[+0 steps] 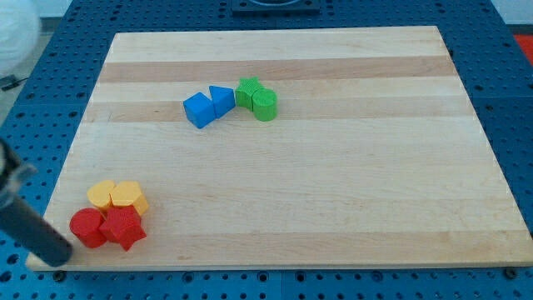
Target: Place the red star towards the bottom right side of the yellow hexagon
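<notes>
My tip (60, 258) is a bare rod with no claw to spread or pinch, resting at the worktop's (333, 192) bottom-left edge, just left of the red cylinder (87, 227). The red star (124, 227) touches the yellow hexagon (129, 197) from below. A push from here would likely shove the whole cluster, hexagon included.

The rod (29, 221) is blurred and cut off by the view's left edge. My tip (58, 258) is too smeared to place exactly.

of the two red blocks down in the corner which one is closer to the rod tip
The round red cylinder block, the one further to the view's left. My tip sits just below and left of it, while the red star block lies on the cylinder's far side, to the view's right.
</notes>
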